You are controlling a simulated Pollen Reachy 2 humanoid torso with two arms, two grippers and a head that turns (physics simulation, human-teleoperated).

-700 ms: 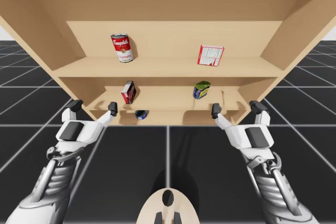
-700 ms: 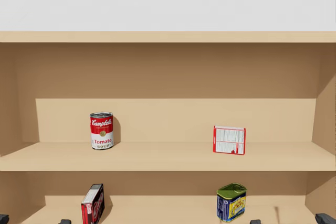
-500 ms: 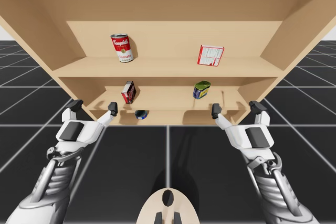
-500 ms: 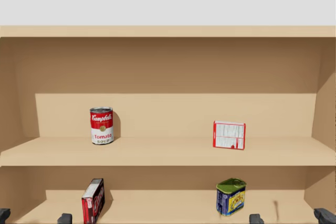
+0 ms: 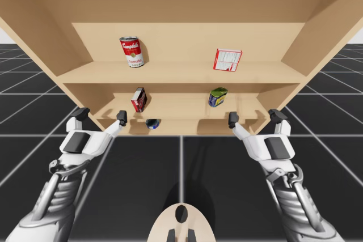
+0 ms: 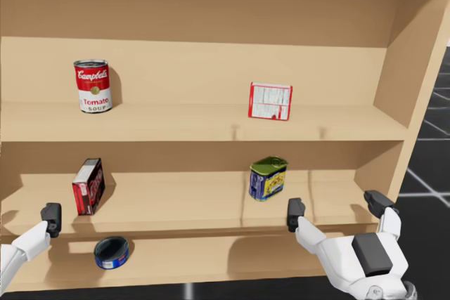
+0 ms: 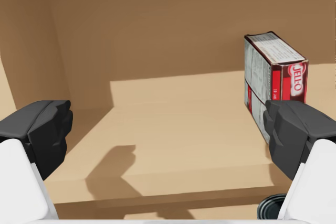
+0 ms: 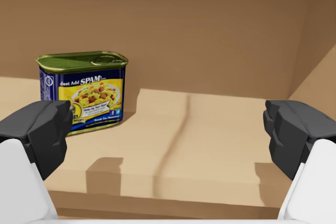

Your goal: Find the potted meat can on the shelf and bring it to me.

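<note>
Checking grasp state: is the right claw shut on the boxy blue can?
No: in the right wrist view the boxy blue can stands ahead of the open right claw, clear of both fingers.

— What colours did the oblong can (image 8: 81, 93) wear?
— Blue and yellow sides, green lid. The round can (image 6: 92, 86) was red over white.
— The shelf (image 5: 181, 72)?
— Plain tan. The low tin (image 6: 112, 252) was dark blue.
</note>
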